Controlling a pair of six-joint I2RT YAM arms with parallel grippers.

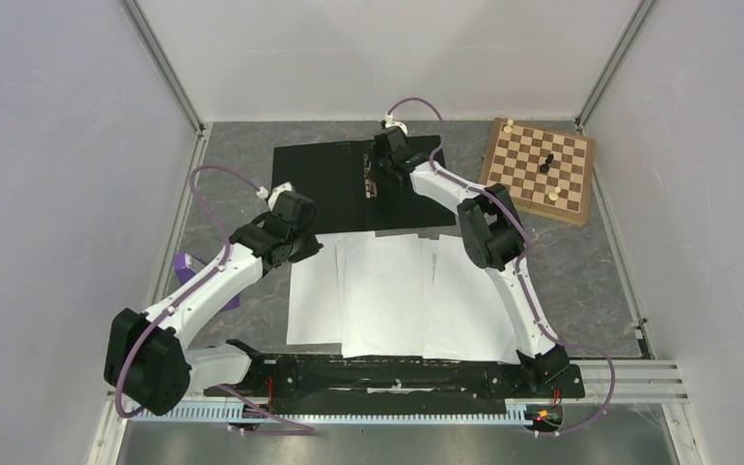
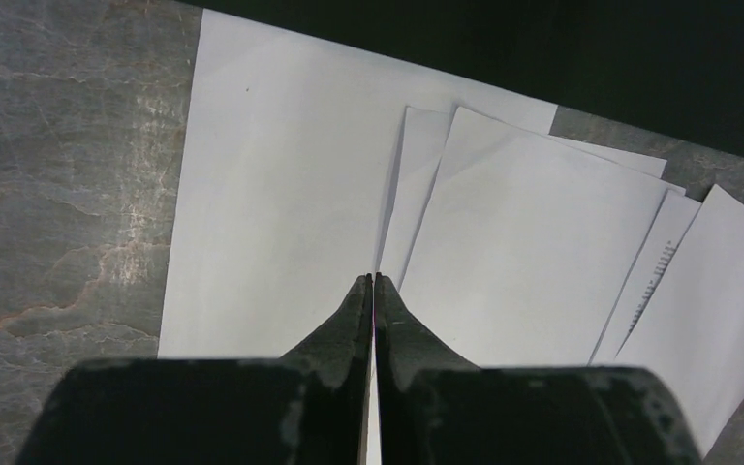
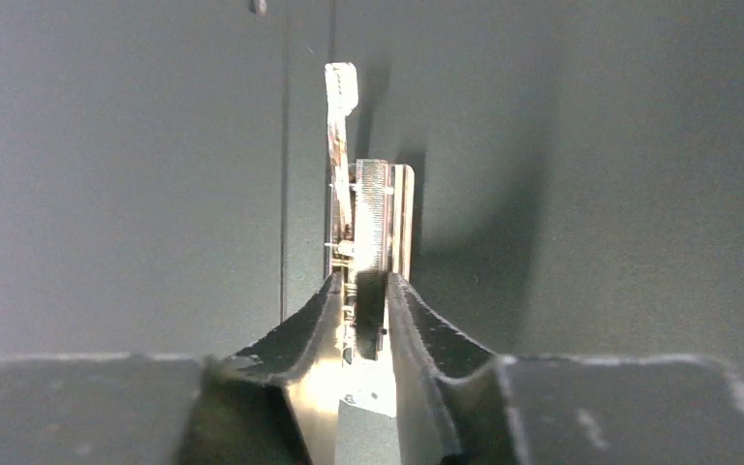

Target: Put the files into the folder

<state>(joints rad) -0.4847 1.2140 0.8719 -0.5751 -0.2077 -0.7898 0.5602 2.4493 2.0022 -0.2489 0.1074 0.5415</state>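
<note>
Left edge: a small purple object [image 1: 187, 265] sits on the grey marbled counter [image 1: 591, 281], partly hidden by the left arm.

Left claw [image 2: 373, 282]: fully closed, fingers pressed tip to tip, nothing between them. In its wrist view it hangs above the files [image 1: 387, 291], and its tips line up with the seam between the leftmost sheet and the next one. Cannot tell from these views whether the tips touch the paper.

Files: several blank white sheets, fanned and overlapping, flat on the counter in the middle, between the arm bases and the folder [image 1: 325, 184]. Their far edges meet the folder's near edge. The leftmost sheet's far corner runs right up to the black face.

Folder: lying open at the far middle of the counter, black inner faces up. The metal clip [image 3: 372, 208] is along the centre fold.

Right claw [image 3: 368, 291]: reached out over the open folder and closed down to a narrow gap on the near end of the clip. Both fingers appear to lie against its sides. The clip's thin arm stands up beyond the fingers.

Far right: a wooden chessboard [image 1: 540, 170], apart from the folder, carrying a few chess pieces [image 1: 546, 163].
</note>
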